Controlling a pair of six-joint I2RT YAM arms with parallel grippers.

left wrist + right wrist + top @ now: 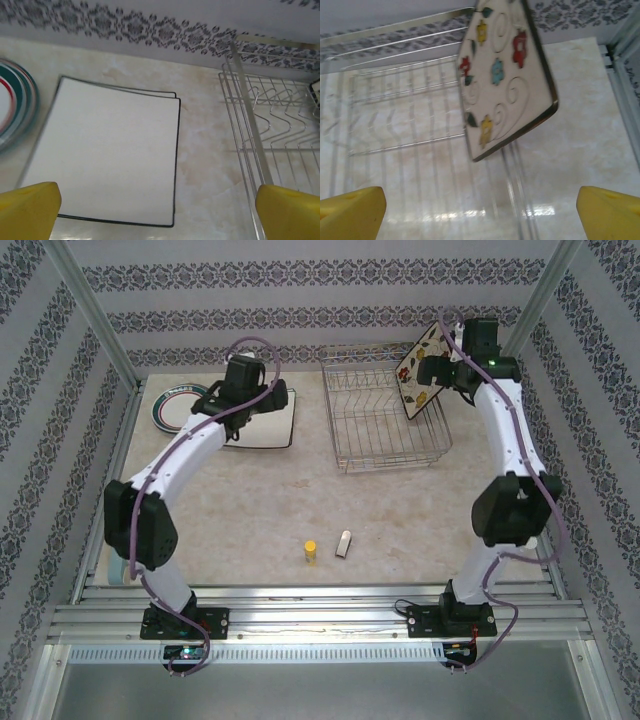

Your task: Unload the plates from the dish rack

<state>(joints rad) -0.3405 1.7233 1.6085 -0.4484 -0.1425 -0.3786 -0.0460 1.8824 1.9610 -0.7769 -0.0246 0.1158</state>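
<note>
Top view: a silver metal wire dish rack point(385, 425) is sitting toward the back of the beige marbled worktop point(250, 505). A square cream plate with colourful flowers and swirls point(418, 370) is leaning tilted at the dish rack's right end. The right hand point(447, 375) is hovering just beside that plate, at the rack's back right corner. The left hand point(262, 405) is hanging just left of the rack, over square plates lying white backs up point(268, 430). Round white plates with teal and red rings point(172, 408) are lying further left of the rack. A small yellow cylinder point(311, 552) and a small silver object point(344, 544) are lying in front of the rack, well apart from it.

Left wrist view: the left hand's yellow fingertips point(30, 210) are standing wide apart, open, gripping nothing. The white-backed squares point(115, 150) are lying flat below, two edges showing. Ringed rounds point(10, 100) beyond them; the rack point(270, 125) on the other side.

Right wrist view: the right hand point(480, 215) is spreading wide, open, gripping nothing. The flowered plate point(505, 75) is standing tilted in the rack point(405, 110), apart from the fingertips point(610, 212). Wires blurring.
</note>
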